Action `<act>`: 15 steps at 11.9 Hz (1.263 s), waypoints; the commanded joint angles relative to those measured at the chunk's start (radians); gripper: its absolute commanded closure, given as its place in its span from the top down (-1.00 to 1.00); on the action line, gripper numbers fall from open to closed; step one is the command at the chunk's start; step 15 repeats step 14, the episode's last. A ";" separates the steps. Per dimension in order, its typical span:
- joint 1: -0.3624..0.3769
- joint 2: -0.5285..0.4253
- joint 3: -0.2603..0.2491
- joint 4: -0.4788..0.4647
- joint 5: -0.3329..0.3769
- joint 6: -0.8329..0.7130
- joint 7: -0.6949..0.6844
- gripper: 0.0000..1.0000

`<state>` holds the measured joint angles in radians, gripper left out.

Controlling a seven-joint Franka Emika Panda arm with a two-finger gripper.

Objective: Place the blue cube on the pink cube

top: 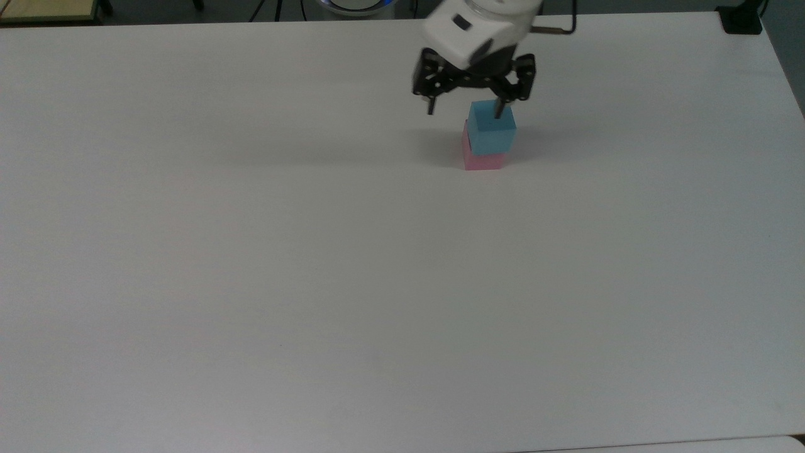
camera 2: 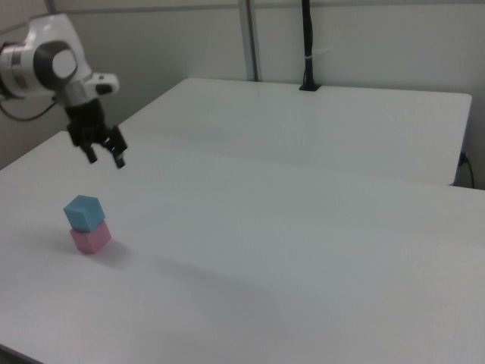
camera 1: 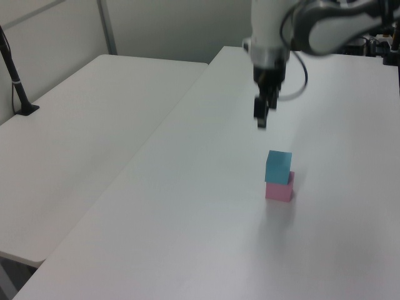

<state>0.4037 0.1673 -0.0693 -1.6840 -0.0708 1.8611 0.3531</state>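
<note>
White counter [top: 251, 283]: blue cube [top: 492, 129] stacked on pink cube [top: 483, 160], tool [top: 465, 108] apart above, empty; placement apparently complete, retreat next.

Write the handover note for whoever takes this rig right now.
Gripper: open, holding nothing, raised above the table and clear of the stack.
Blue cube: resting on the pink cube, turned a little relative to it, with nothing touching it.
Done: the blue cube is stacked and released.
Left: nothing for the stacking itself; just move the arm out of the way and check that the stack holds.
</note>
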 commanded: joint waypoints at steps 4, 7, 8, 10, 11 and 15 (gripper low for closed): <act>-0.265 -0.098 0.008 0.099 0.006 -0.145 -0.236 1.00; -0.287 -0.089 0.006 0.096 0.005 -0.143 -0.244 1.00; -0.289 -0.088 0.002 0.093 0.005 -0.143 -0.243 1.00; -0.289 -0.091 -0.006 0.096 0.005 -0.143 -0.241 1.00; -0.289 -0.094 -0.006 0.096 0.003 -0.143 -0.238 1.00; -0.289 -0.097 -0.007 0.096 0.003 -0.146 -0.241 1.00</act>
